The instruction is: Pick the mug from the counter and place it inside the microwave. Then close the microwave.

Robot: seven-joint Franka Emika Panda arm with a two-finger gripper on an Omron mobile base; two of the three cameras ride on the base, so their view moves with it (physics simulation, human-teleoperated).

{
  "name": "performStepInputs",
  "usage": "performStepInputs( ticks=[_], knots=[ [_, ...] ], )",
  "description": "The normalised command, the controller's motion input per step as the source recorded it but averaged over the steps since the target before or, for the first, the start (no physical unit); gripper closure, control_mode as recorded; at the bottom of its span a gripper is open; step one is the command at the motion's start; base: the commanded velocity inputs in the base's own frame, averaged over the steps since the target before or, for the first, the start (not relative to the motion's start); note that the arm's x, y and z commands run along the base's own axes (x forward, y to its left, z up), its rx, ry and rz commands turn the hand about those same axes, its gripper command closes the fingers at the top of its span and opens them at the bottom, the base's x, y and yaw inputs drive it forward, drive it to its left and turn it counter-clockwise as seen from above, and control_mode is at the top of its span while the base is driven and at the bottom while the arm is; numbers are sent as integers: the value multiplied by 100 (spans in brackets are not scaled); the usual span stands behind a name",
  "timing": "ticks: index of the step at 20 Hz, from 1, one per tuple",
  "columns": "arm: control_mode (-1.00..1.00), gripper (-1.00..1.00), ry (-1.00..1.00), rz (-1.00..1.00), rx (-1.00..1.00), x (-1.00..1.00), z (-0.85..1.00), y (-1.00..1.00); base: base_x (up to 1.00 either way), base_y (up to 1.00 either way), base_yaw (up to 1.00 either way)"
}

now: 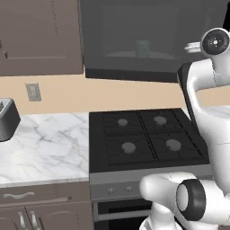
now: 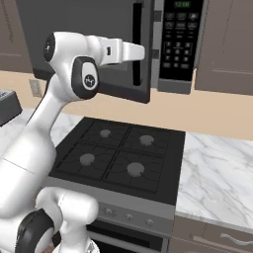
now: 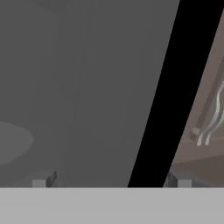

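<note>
Home kitchen, rendered. Evidence: black four-burner gas stovetop (image 1: pixel 146 137) with knobs on its front edge, set between white marble counter (image 1: pixel 45 148) runs on dark brown base cabinets with curved metal handles (image 1: pixel 19 196). Over-range microwave (image 2: pixel 178 44) with a button panel, flanked by brown wall cabinets (image 1: pixel 40 36). Toaster (image 1: pixel 6 119) at the counter's left edge, wall outlet (image 1: pixel 33 92) on the beige backsplash.

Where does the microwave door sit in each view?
Left base view: microwave door spans the top, glass facing the camera.
Right base view: upper left, swung out, behind the arm.
Hand view: grey pane on the left, with a slanting black edge.
Shared landmark, base views: stovetop below it.
</note>
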Motion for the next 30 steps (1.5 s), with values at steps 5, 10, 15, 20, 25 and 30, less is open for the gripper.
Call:
performStepInputs(
  ticks=[5, 10, 15, 20, 25, 30],
  knots=[
    [-100, -100, 0, 0, 0, 51, 0, -25, 0, 0, 0],
    [-100, -100, 0, 0, 0, 45, 2, -20, 0, 0, 0],
    [-100, -100, 0, 0, 0, 42, 8, -18, 0, 0, 0],
    [-100, -100, 0, 0, 0, 41, 0, -17, 0, 0, 0],
    [-100, -100, 0, 0, 0, 42, 0, -13, 0, 0, 0],
    [-100, -100, 0, 0, 0, 37, 0, -15, 0, 0, 0]
  ],
)
